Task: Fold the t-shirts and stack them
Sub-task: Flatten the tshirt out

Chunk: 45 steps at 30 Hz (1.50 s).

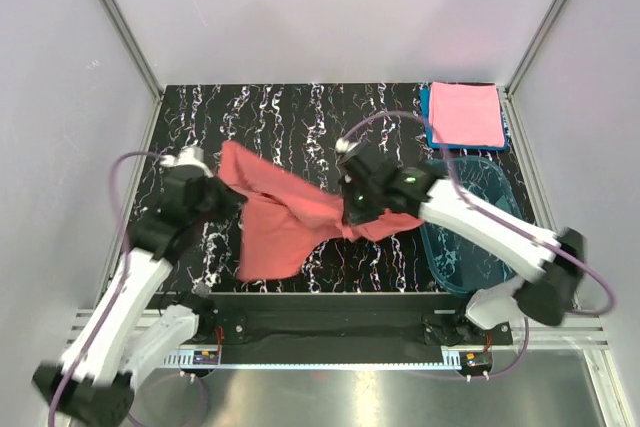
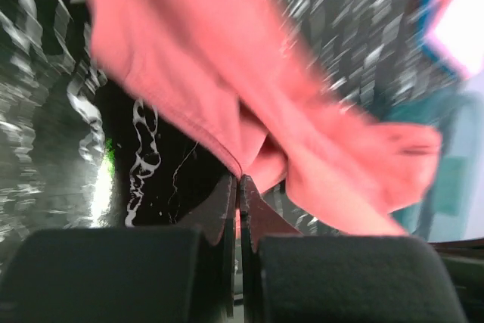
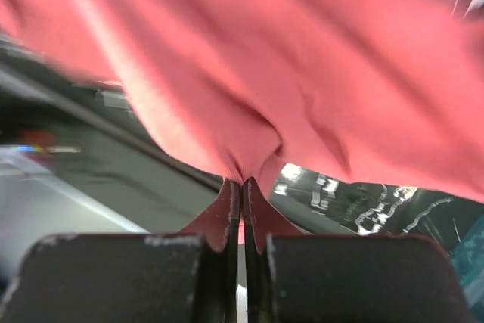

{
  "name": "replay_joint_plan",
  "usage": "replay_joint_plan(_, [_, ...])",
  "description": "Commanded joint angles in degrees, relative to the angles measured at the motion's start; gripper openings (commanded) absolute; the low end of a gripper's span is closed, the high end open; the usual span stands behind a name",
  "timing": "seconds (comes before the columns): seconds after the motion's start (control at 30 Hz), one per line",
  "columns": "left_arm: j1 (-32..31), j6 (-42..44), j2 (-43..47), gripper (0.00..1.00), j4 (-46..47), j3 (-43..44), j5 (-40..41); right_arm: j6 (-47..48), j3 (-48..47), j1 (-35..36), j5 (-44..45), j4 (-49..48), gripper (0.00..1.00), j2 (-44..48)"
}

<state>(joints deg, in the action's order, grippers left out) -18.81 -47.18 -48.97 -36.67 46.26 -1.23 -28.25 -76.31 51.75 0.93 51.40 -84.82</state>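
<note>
Item: salmon t-shirt (image 1: pixel 290 219), plain soft cloth, coral-red and unfolded, gathered into creases. It is lifted off the black white-veined worktop (image 1: pixel 290 112) at two points, stretched between the arms across the middle, with a loose flap hanging towards the near edge. Left gripper (image 2: pixel 240 184): claw pinched fully together on a fold of the shirt's left side, cloth bunched at the fingertips. Right gripper (image 3: pixel 242 185): claw likewise closed tight on a puckered fold at the shirt's right side. Both wrist views are blurred. Also present: pink t-shirt (image 1: pixel 465 114), folded square, lying on a blue tray, of which only the edges show, at the far right corner. Clear blue tub (image 1: pixel 465 247) along the right edge, near side.
</note>
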Motion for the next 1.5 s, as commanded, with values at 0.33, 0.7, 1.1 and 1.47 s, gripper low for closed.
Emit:
replay_joint_plan(0.33, [0.44, 9.12, 13.33, 0.0, -14.06, 32.3, 15.56, -2.18, -21.41, -3.55, 8.47, 6.08, 0.0, 11.02])
replay_joint_plan(0.7, [9.93, 12.53, -40.29, 0.6, -9.21, 61.17, 13.72, 7.14, -39.06, -33.9, -5.43, 10.87, 0.8, -24.67])
replay_joint_plan(1.1, [7.75, 12.21, -28.49, 0.71, -5.01, 29.73, 1.61, 10.32, -8.97, -23.46, -5.32, 3.64, 0.72, -9.59])
replay_joint_plan(1.47, [-14.76, -9.33, -2.2, 0.81, -7.27, -7.58, 6.67, 5.66, 13.73, -16.15, -5.15, -7.71, 0.7, -5.71])
